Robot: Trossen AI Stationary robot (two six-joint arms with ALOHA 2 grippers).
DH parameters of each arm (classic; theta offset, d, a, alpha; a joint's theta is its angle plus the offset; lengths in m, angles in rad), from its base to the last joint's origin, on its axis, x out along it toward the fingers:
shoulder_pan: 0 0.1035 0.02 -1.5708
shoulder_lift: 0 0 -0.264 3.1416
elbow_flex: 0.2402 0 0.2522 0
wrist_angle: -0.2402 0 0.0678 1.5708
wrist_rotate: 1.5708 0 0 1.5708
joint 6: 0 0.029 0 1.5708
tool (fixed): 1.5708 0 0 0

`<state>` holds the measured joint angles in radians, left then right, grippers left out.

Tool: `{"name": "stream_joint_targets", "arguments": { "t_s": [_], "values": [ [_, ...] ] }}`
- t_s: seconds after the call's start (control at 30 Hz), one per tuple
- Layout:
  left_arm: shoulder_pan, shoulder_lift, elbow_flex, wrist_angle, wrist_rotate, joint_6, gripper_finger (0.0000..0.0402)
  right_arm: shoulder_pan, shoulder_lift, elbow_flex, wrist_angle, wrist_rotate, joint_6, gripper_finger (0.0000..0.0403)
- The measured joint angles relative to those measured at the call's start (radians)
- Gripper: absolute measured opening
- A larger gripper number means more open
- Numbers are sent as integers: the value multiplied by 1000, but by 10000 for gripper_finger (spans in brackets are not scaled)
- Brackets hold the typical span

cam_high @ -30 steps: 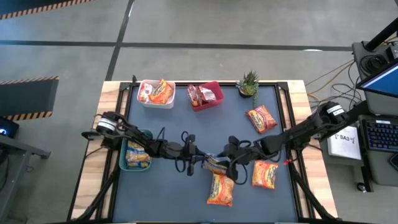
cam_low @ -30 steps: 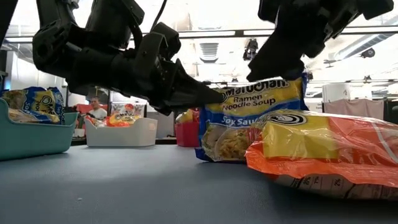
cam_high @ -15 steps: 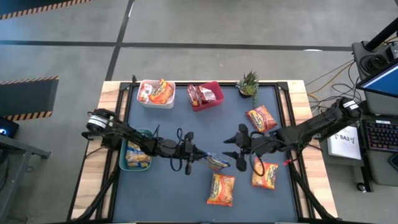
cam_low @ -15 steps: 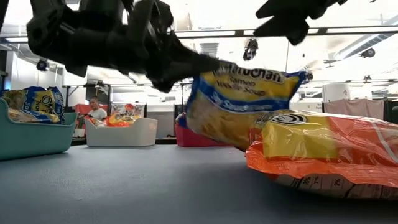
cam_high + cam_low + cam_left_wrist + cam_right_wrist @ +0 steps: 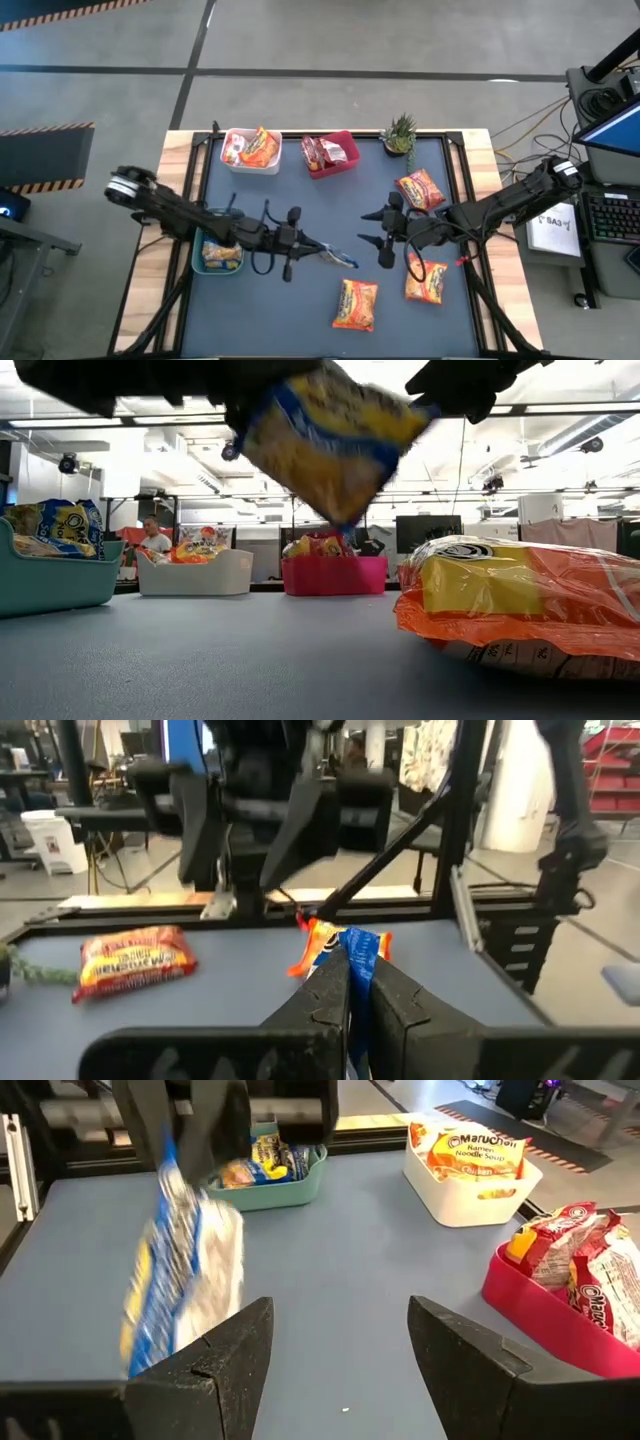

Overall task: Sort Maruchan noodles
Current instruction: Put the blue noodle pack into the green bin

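Nearest the front edge of the table (image 5: 300, 320), an orange noodle packet (image 5: 356, 304) lies flat; in the low view it fills the right foreground. A second orange packet (image 5: 426, 281) lies just right of it, beside the right arm.

Mid-table: left gripper (image 5: 322, 250) clenched on a yellow-blue noodle packet (image 5: 343, 259), holding it by one edge, lifted clear of the table. In the low view the packet (image 5: 325, 435) hangs tilted, high above the surface. The left wrist view shows both fingers (image 5: 322, 1010) pinched together on the packet's edge.

Right gripper (image 5: 376, 233) sits just right of the held packet, jaws spread apart, gripping nothing. Right wrist view: its two fingers (image 5: 215, 1365) stand wide, the packet off to one side, apart from them.

Left side: teal bin (image 5: 197, 262) with yellow-blue packets inside, partly under the left arm.

Further back on the right: a third orange packet (image 5: 420, 190) flat on the table.

Far edge: white bin (image 5: 240, 163) holding orange packets, red bin (image 5: 347, 162) holding red packets, small potted plant (image 5: 399, 133) at the right.
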<state>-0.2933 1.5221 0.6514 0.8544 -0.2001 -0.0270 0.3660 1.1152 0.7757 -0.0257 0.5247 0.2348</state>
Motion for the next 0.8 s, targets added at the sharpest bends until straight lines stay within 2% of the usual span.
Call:
{"name": "stream_joint_targets", "arguments": {
  "t_s": [0.23,0.33,0.43,0.6,0.7,0.8],
  "values": [
    [-10,-287,4,-330,-10,-70,0,0,0,-1,0,0,0,221],
    [-18,-416,33,-563,-46,-138,0,0,0,-1,0,0,-2,223],
    [-20,-519,101,-874,-54,-229,0,0,0,-1,0,1,-3,224],
    [-38,-600,275,-1362,-55,-321,0,0,0,-1,0,2,-10,224],
    [-61,-607,388,-1599,-52,-369,0,0,0,-1,0,2,-9,224],
    [-82,-594,492,-1878,-45,-482,0,0,0,-1,0,2,-9,224]
  ]
}}
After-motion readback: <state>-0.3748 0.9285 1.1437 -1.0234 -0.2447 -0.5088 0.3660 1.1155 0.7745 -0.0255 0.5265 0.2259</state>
